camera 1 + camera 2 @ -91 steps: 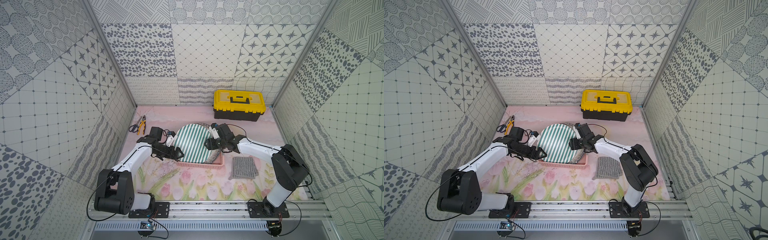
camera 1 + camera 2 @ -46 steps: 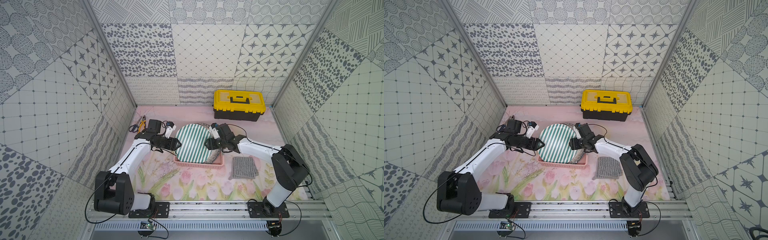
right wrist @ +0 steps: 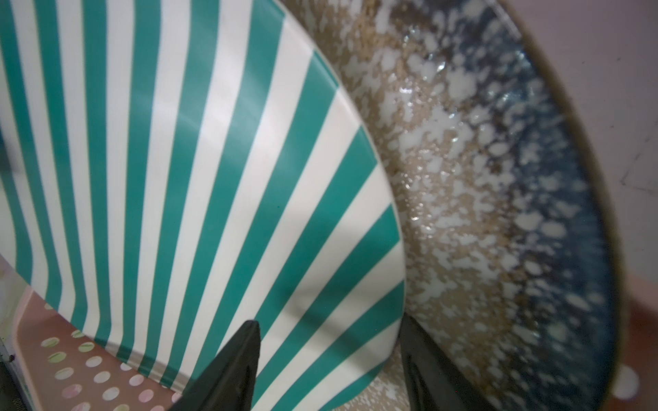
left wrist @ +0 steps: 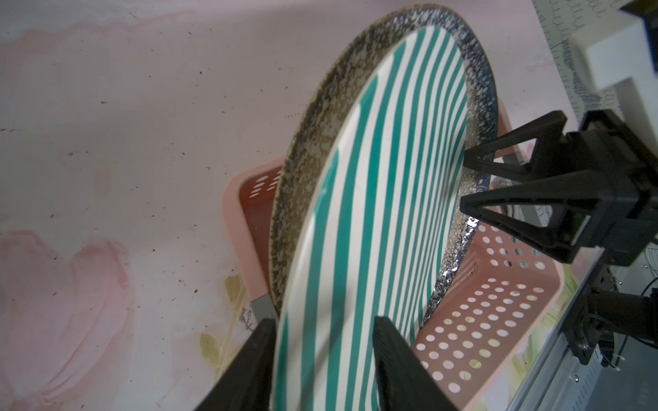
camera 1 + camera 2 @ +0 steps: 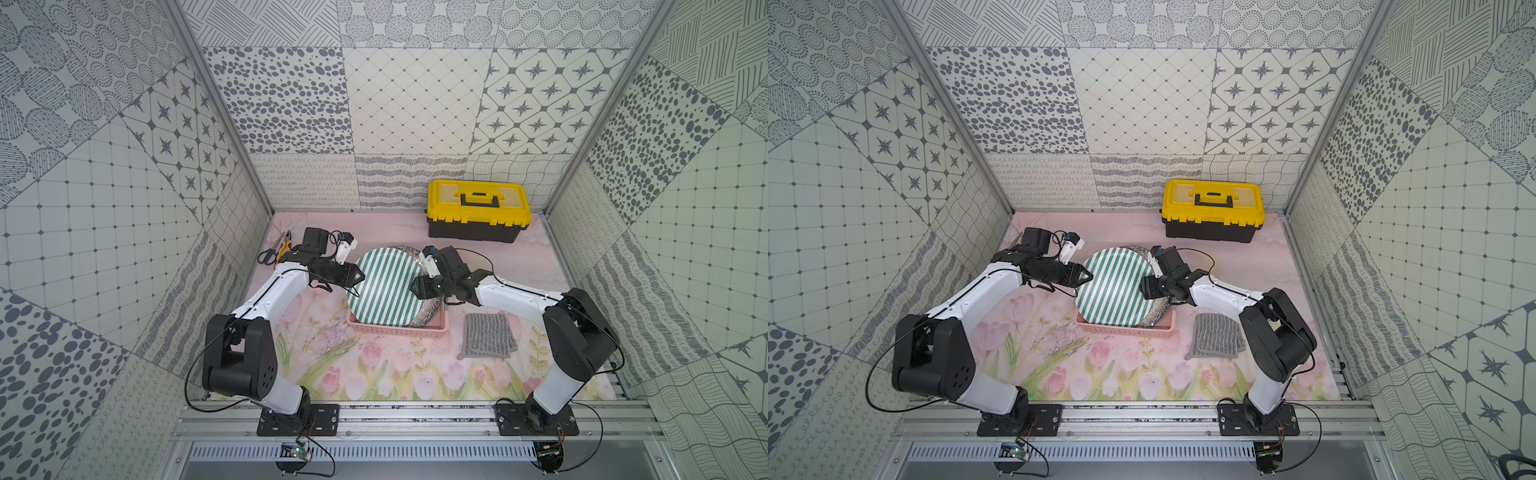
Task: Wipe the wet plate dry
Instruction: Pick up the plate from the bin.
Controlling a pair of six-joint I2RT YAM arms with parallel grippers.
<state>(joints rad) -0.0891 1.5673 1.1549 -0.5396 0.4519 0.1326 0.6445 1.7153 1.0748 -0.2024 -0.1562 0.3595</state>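
Steel scissors (image 5: 269,255) lie at the far left, out of play. Next over, my left gripper (image 5: 358,275) is at the left rim of the striped plate (image 5: 384,291). The left wrist view shows its jaws astride that rim, one finger (image 4: 256,363) behind and one in front. Pinched tight or only straddling? I cannot tell from here.

The plate stands on edge in the pink basket (image 5: 397,331), mid-mat, leaning back on a speckled plate (image 5: 431,312) behind it. That lean is why I come in from the sides, where the rim is free.

Over on the right rim, my right gripper (image 5: 414,287) mirrors the left. Its jaws are astride the striped rim, with one finger slipped into the gap between the two plates. Whether it bites, I cannot say either. Two holds on opposite edges should, I reckon, let me lift the striped plate clear without dragging the speckled one along.

Just right of the basket the grey cloth (image 5: 488,334) lies flat and untouched, so no wiping has begun. One arm will have to let go to fetch it. Far right, by the back wall, the yellow toolbox (image 5: 478,210) sits shut and has no part in this.
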